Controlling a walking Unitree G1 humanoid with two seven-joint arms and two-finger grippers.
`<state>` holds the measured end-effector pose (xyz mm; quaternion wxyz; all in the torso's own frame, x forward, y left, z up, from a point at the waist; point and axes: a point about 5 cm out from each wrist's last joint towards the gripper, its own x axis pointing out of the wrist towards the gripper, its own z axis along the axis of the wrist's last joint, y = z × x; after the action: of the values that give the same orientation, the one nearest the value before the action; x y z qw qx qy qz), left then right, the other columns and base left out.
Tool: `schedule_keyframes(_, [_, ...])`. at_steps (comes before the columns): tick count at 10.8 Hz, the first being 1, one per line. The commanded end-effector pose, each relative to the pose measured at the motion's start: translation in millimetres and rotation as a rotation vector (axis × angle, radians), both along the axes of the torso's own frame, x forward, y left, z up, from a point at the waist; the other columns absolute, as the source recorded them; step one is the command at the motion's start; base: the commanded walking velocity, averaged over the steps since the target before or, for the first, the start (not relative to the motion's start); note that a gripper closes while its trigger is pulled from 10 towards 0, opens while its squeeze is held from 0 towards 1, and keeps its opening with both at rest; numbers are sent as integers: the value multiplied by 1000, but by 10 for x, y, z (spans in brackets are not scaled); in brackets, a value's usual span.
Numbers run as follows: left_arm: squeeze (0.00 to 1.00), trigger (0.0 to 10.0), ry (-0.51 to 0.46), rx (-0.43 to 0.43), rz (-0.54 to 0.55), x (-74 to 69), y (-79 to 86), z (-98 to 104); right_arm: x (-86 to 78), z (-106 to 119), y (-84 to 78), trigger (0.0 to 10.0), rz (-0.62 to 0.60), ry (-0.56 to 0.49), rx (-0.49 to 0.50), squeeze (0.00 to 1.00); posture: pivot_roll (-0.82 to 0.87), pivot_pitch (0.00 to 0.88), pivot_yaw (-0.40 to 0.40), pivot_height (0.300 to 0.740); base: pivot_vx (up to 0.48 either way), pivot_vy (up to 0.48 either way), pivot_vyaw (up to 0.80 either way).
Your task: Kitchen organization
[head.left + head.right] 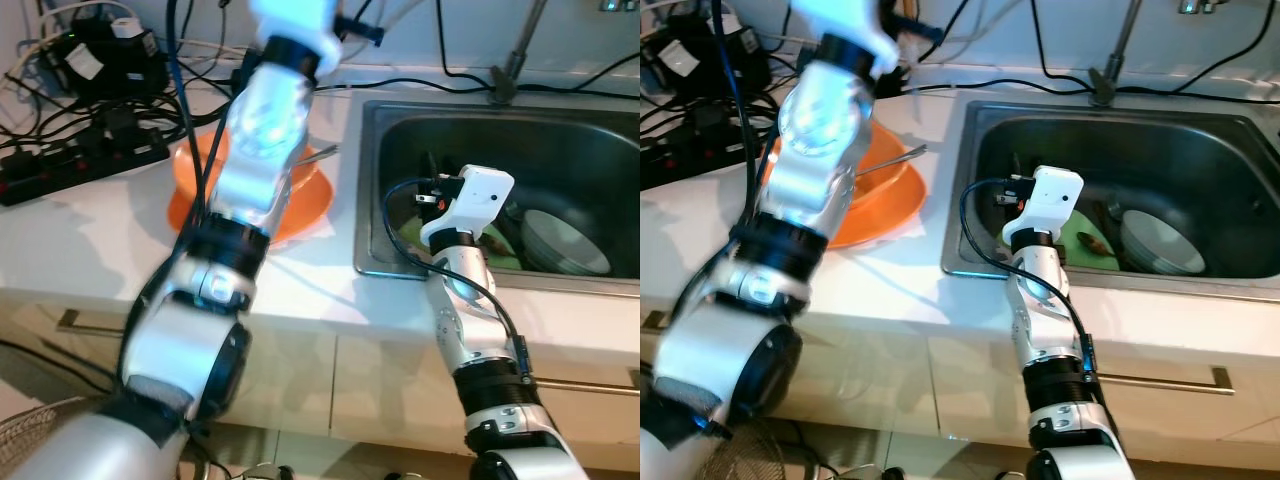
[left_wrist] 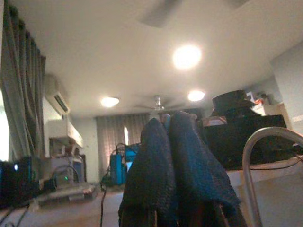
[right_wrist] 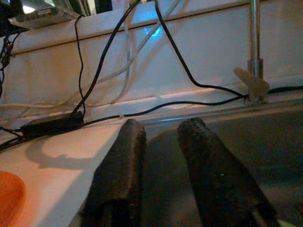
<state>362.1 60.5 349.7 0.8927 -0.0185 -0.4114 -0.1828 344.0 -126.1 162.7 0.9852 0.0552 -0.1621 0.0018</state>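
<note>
Lower centre-right of the head views: right arm (image 1: 470,330), silver with black joints, rising from the bottom edge to the front rim of the sink.

Centre right: right gripper (image 3: 161,156), reached over the sink's front edge with its white wrist housing above the basin. In the right wrist view the jaws stand narrowly apart, holding nothing, the steel basin beyond them.

Lower left to upper centre: left arm (image 1: 250,170), large and blurred, lifted high across the desk and over the orange bowl.

Left gripper (image 2: 170,165), raised and aimed at the room's ceiling; jaws pressed together, nothing between them. A curved metal tube (image 2: 255,161) stands at that view's right side.

Centre: white desk (image 1: 90,240), cabinet fronts with bar handles below.

Centre left: orange bowl (image 1: 310,200) on the desk, just left of the sink, partly hidden by the left arm; a thin metal utensil (image 1: 322,153) lies across its rim.

Right half: stainless sink (image 1: 600,140). Inside it, a green item (image 1: 1080,235) beside the right gripper and a pale bowl (image 1: 565,243) toward the right.

Upper left: black power strip (image 1: 85,160) and tangled cables (image 1: 120,60).

Upper right: faucet base (image 1: 503,80) behind the sink.

No writing or brand can be read.
</note>
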Motion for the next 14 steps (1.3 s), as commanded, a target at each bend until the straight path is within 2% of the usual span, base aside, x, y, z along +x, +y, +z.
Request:
schedule_keyframes(1, [0,10000,10,-46,-38,-20,50,22,12,-52,-29,10000,-11,19,-51,1000,-3,0,54,740,0,0,0])
schedule_keyframes(2, [0,10000,95,-107,-117,-10,116,-165,14,-67,-53,10000,-28,21,-166,1000,-7,0,54,740,0,0,0])
schedule_keyframes(4, [0,10000,165,-155,-187,-32,120,-340,25,-6,-162,10000,-66,5,-224,1000,-10,0,50,740,0,0,0])
schedule_keyframes(5, [0,10000,182,-168,-216,-43,116,-369,38,87,-234,10000,-89,-24,-245,1000,-20,0,50,740,0,0,0])
schedule_keyframes(7, [0,10000,158,-183,-270,-106,101,-299,45,286,-326,10000,-125,-91,-258,1000,-21,0,47,740,0,0,0])
schedule_keyframes(8, [0,10000,131,-185,-280,-133,116,-199,41,363,-326,10000,-130,-119,-263,0,-19,0,45,740,0,0,0])
schedule_keyframes(9, [0,10000,102,-196,-294,-153,134,-97,43,407,-320,10000,-130,-132,-269,0,-15,0,44,740,0,0,0])
schedule_keyframes(10, [0,10000,111,-199,-295,-130,130,-104,49,422,-300,10000,-121,-141,-330,0,-16,0,42,740,0,0,0])
schedule_keyframes(12, [0,10000,166,-201,-317,-104,22,-244,52,397,-288,10000,-100,-139,-474,0,-16,0,39,740,0,0,0])
schedule_keyframes(14, [0,10000,257,-191,-339,-52,-94,-484,46,371,-264,10000,-52,-140,-619,0,-23,0,39,740,0,0,0])
